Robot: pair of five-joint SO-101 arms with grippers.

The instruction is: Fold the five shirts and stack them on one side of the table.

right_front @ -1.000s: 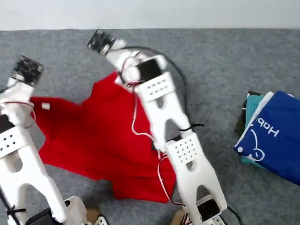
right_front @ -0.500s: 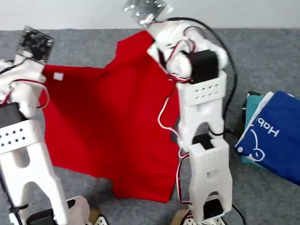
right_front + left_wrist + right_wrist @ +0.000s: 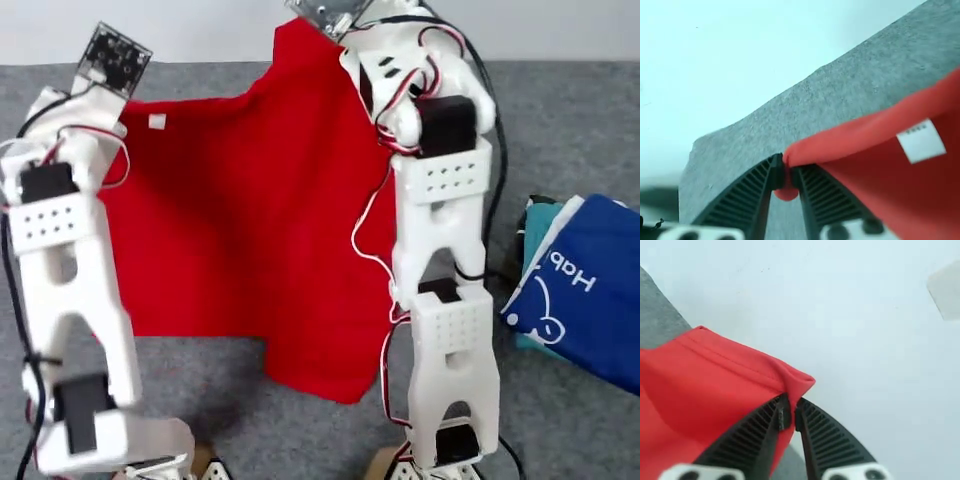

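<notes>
Left gripper point(image 3: 786, 176), right gripper point(image 3: 789, 415): both pinching red shirt point(image 3: 240, 220), raised over table point(image 3: 560, 130). Best: corners level, cloth taut, lay flat clear of folded stack point(image 3: 585, 290).

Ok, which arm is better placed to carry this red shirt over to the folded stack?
Right, probably. The right gripper is shut on a corner of the red shirt, its arm next to the folded stack; the left gripper pinches the edge farther away.

Overhead, two wrist close-ups, shared shirt point(image 3: 230, 220)
</notes>
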